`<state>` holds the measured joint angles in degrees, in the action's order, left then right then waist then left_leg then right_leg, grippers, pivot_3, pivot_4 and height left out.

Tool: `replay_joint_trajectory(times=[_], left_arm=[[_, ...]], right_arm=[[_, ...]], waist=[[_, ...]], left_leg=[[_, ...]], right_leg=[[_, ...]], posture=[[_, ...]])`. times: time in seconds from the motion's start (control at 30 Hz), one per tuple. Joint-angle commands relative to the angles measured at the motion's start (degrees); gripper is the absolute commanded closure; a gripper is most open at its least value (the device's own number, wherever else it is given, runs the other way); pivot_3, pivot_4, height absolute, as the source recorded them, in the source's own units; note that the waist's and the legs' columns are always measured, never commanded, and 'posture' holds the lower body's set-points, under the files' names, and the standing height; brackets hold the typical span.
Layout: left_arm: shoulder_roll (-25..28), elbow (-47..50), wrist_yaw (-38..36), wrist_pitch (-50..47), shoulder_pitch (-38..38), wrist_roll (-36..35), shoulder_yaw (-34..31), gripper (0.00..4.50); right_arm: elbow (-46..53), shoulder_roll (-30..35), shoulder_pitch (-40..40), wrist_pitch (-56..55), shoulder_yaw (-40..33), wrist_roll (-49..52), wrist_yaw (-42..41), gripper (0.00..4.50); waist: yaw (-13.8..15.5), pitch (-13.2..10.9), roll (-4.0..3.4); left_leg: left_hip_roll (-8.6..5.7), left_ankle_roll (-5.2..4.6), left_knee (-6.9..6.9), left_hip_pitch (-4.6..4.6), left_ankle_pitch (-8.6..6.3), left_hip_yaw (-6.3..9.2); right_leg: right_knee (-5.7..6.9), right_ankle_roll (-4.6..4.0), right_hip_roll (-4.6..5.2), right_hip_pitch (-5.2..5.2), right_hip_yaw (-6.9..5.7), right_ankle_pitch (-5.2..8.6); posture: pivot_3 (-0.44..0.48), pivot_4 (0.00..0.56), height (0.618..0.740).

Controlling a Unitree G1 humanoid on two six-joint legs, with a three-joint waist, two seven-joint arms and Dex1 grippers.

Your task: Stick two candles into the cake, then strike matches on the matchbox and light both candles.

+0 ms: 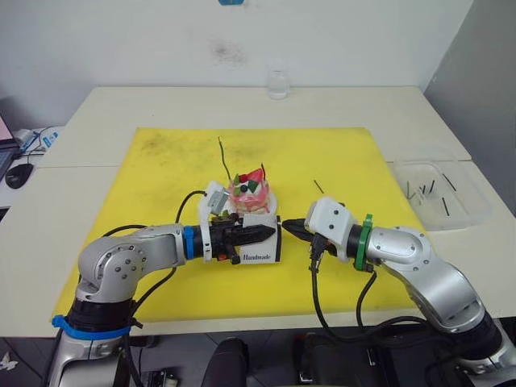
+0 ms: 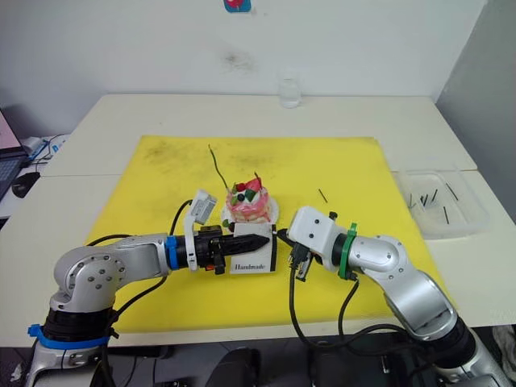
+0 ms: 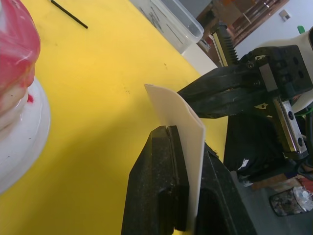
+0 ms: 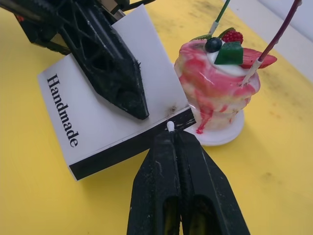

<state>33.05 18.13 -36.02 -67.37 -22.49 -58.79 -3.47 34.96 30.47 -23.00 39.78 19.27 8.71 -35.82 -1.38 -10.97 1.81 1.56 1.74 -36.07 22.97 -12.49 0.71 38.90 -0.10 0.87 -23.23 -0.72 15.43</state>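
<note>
A pale table (image 1: pixel 72 201) carries a yellow mat (image 1: pixel 161 177), with a clear plastic tray (image 1: pixel 439 193) of spare matches off its right edge. Near the mat's middle the pink cake (image 1: pixel 251 193) sits on its white plate, both candles planted in it: the green candle (image 1: pixel 225 161) leans left, the reddish-brown candle (image 4: pixel 274 41) stands beside the strawberry. Just in front of the cake, the left gripper (image 1: pixel 254 234) clamps the white matchbox (image 1: pixel 262 242) with its printed face up. The right gripper (image 4: pixel 170 142) is closed on 1 match (image 4: pixel 170 126), its pale tip at the box's black striking strip. A loose match (image 1: pixel 318 186) lies on the mat to the cake's right.
</note>
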Motion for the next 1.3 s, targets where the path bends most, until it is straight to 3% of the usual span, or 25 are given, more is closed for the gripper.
replay_joint_trajectory(times=[0.03,0.23,0.53,0.83,1.3], left_arm=[[0.85,4.21,-3.31,-0.53,1.29,-1.38,2.49,4.50],[3.58,4.05,-2.90,-0.14,3.97,-1.11,-0.14,4.50],[0.33,3.22,0.43,1.41,2.46,-0.14,-1.13,4.50],[-0.25,2.32,0.26,2.55,0.64,1.46,-0.47,4.50],[0.13,2.69,-0.70,2.51,0.89,1.66,-0.37,4.50]], right_arm=[[0.20,-2.60,-3.63,-3.70,-4.78,-2.21,4.72,4.46],[3.08,-0.84,-2.00,-1.91,-9.91,-0.07,3.95,4.46],[9.79,5.63,-0.55,7.57,-4.30,6.88,-4.11,4.46],[7.76,7.19,-3.50,9.40,-0.08,5.77,-4.41,4.46],[5.54,7.07,-3.53,7.72,-0.12,3.50,-3.77,4.46]], waist=[[-0.06,0.00,0.00],[-0.05,0.00,0.00],[-0.01,0.00,0.01],[-0.04,-0.01,0.02],[-0.03,-0.01,0.02]], left_leg=[[-0.01,0.00,0.00,0.00,0.00,0.00],[0.00,0.00,0.01,0.02,0.00,0.01],[0.00,0.00,0.00,0.01,0.00,0.02],[-0.02,0.00,0.00,0.01,0.00,0.01],[-0.01,0.00,0.00,0.02,0.00,0.02]], right_leg=[[0.01,0.00,0.00,0.00,0.00,0.00],[-0.02,-0.02,0.02,0.00,-0.01,0.01],[-0.01,-0.01,0.03,0.01,-0.03,0.01],[-0.02,-0.01,0.02,0.01,-0.02,0.01],[-0.02,-0.01,0.02,0.01,-0.03,0.01]], posture=[[0.000,0.150,0.740],[0.000,0.150,0.740],[0.000,0.150,0.740],[0.000,0.150,0.740],[0.000,0.150,0.740]])
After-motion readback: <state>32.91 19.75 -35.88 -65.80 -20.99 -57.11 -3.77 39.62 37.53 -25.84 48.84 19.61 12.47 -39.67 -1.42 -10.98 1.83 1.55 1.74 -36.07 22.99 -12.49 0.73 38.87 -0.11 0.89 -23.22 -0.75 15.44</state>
